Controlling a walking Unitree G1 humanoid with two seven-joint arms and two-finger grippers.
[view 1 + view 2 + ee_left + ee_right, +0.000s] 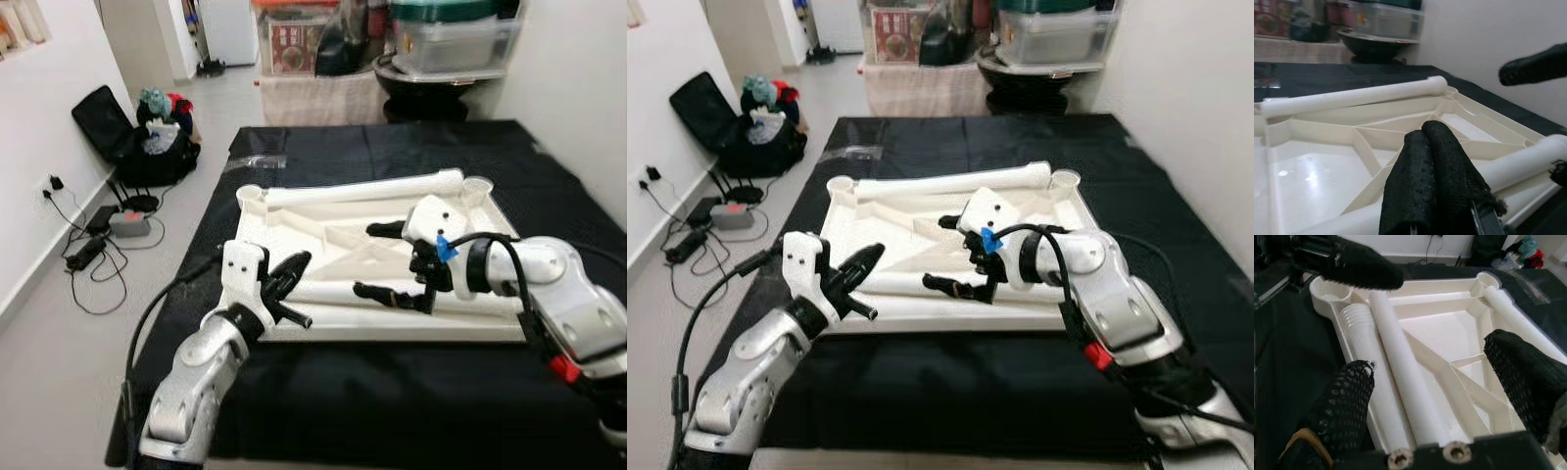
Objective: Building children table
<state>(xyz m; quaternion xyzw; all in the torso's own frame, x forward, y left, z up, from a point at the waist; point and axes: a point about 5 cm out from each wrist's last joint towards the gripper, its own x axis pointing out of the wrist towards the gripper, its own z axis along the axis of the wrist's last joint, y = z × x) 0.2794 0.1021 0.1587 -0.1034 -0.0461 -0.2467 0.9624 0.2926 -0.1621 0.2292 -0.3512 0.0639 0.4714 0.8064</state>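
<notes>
The right claw (392,262) hangs over the middle of the upturned white tabletop (294,220), its two black fingers (1528,382) spread wide with nothing between them. One finger reaches toward the far side of the tabletop, the other sits just above a loose white leg tube (333,292) that lies along the tabletop's near edge. In the right wrist view this tube runs between the spread fingers, with a second, ribbed-ended leg tube (1364,362) lying close beside it.

The left claw (289,274) hovers at the near left corner of the tabletop, its fingers (1435,181) pressed together and holding nothing, pointing across the ribbed underside.

A third leg tube (362,188) lies along the far edge of the tabletop, between the two round corner sockets (477,189).

The tabletop rests underside up on a worktop covered in black cloth (411,147), nearer its left edge. Beyond the worktop's far edge stand plastic storage boxes (451,39); on the floor to the left are a black bag (127,137) and cables (88,255).
</notes>
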